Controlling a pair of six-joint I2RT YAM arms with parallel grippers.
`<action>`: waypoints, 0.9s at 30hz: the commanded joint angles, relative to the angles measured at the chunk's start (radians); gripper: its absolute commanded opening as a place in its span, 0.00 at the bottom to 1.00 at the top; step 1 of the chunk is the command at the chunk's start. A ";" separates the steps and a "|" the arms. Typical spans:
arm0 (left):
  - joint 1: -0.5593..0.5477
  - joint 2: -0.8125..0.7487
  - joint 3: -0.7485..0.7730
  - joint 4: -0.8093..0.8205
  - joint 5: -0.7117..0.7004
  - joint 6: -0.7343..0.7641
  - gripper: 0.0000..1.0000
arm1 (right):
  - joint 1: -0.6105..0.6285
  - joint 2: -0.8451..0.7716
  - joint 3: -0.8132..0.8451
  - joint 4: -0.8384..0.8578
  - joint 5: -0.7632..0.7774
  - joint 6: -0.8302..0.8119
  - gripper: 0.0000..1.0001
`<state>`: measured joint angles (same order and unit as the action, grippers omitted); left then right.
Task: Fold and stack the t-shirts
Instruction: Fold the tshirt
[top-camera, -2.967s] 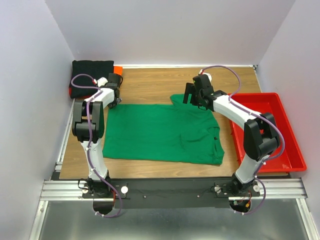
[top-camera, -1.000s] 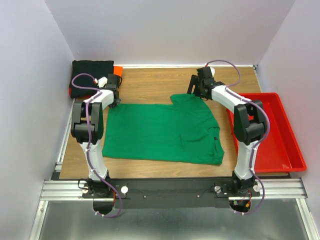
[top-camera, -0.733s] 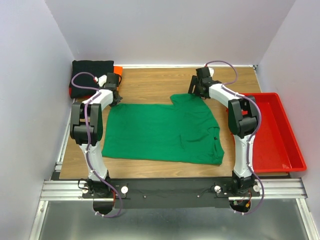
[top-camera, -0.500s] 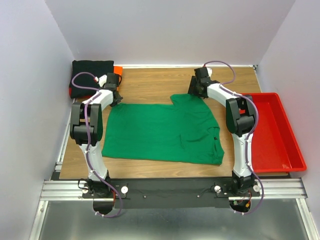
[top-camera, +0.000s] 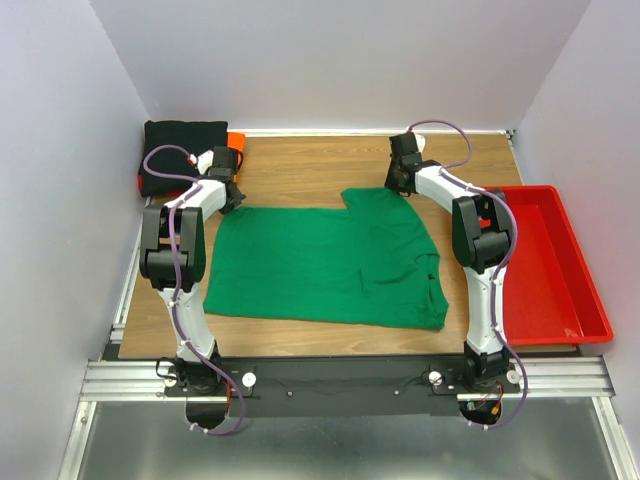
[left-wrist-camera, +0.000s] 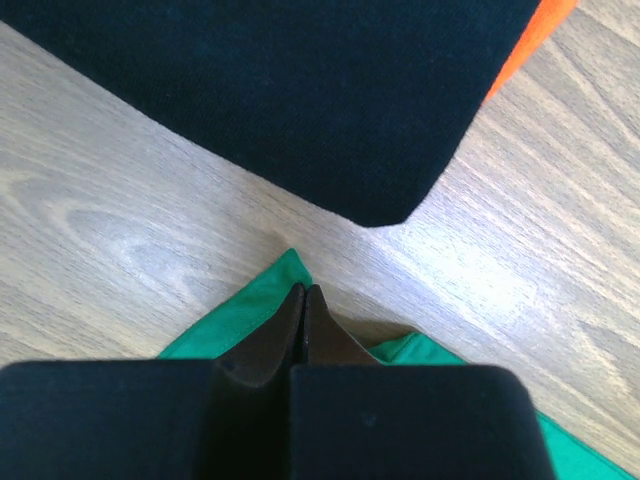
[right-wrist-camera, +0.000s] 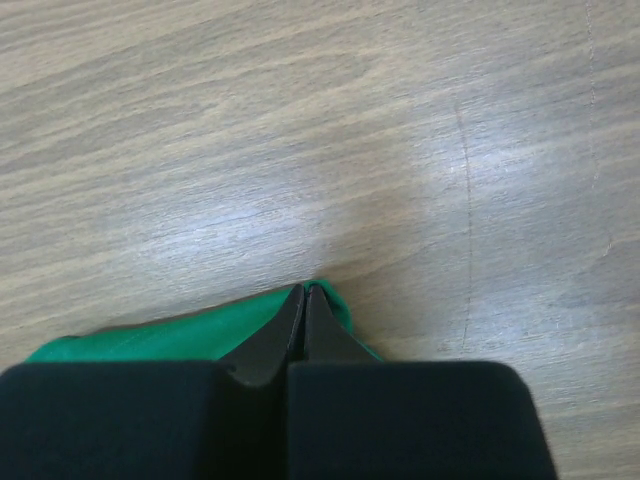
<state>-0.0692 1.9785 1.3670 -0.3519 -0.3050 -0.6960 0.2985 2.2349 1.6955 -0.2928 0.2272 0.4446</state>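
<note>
At the far right corner of the bright green cloth t-shirt, spread flat on the wooden table, my right pincer has just snapped closed on the fabric; a second ago it gaped wide. My left pincer stays clenched on the far left corner. With both corners pinched, I judge the fold can begin. Far left, the folded black cloth t-shirt lies on the orange-red cloth t-shirt.
</note>
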 joint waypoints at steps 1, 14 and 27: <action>0.014 -0.032 0.006 0.007 -0.013 0.001 0.00 | -0.005 -0.001 0.026 -0.005 0.037 -0.003 0.00; 0.051 -0.015 0.079 -0.006 0.000 -0.005 0.00 | -0.039 -0.069 0.067 -0.003 0.038 -0.032 0.00; 0.084 -0.021 0.073 0.010 0.030 0.015 0.00 | -0.045 -0.260 -0.091 -0.003 0.021 -0.012 0.00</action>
<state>-0.0135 1.9785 1.4338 -0.3557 -0.2932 -0.6952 0.2604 2.0666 1.6840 -0.2893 0.2310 0.4206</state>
